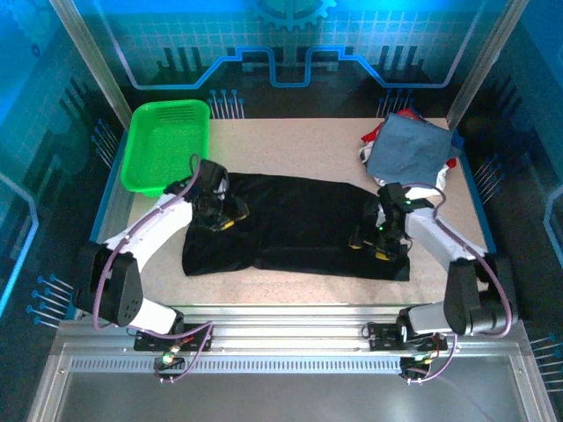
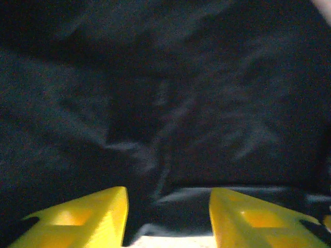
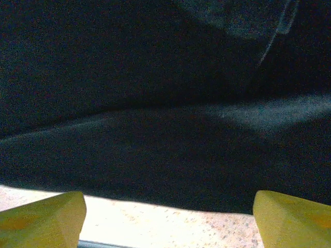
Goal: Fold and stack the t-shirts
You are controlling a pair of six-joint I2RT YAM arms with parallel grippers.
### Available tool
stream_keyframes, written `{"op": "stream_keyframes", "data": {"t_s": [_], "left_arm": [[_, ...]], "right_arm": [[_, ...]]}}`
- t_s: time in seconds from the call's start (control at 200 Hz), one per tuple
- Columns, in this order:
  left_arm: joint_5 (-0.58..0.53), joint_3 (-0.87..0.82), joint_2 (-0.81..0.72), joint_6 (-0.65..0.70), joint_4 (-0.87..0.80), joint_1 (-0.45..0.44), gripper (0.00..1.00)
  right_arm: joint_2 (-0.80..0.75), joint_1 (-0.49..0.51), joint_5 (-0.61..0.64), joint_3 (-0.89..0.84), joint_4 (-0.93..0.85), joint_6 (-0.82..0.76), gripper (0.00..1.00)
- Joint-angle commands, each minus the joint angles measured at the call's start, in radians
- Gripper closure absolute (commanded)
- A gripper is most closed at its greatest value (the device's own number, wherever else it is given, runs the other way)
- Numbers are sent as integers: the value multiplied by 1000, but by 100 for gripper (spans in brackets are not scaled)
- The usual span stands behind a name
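Observation:
A large black t-shirt (image 1: 290, 224) lies spread flat across the middle of the table. My left gripper (image 1: 220, 215) is low over its left end. In the left wrist view the gripper (image 2: 168, 206) is open, its yellow fingers (image 2: 98, 212) apart above the wrinkled black cloth (image 2: 170, 103) and nothing pinched. My right gripper (image 1: 380, 242) is at the shirt's right end. In the right wrist view it (image 3: 169, 206) is open wide, with the shirt's hem (image 3: 155, 155) just ahead of the fingertips. More t-shirts are piled at the back right: a slate-blue one (image 1: 409, 154) on top, with red (image 1: 405, 114) and white (image 1: 368, 156) showing beneath.
A green mesh basket (image 1: 165, 145) stands at the back left corner, close behind my left arm. Bare speckled tabletop (image 1: 290, 141) runs between the basket and the pile. A metal rail (image 1: 290, 321) borders the near edge.

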Motion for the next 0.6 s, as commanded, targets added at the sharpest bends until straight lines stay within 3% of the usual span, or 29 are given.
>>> {"op": "stream_keyframes", "data": {"t_s": [0.0, 0.09, 0.21, 0.385, 0.59], "left_arm": [[-48, -112, 40, -34, 37, 21, 65], [-103, -165, 52, -53, 46, 55, 69], [-158, -212, 71, -66, 30, 112, 68], [-137, -309, 49, -75, 32, 189, 67], [-142, -373, -28, -88, -60, 208, 68]], "right_arm": [[92, 59, 66, 69, 45, 21, 36], [164, 92, 97, 94, 43, 26, 41], [249, 141, 158, 136, 2, 23, 44], [338, 228, 244, 186, -66, 6, 44], [376, 326, 252, 199, -98, 1, 43]]}}
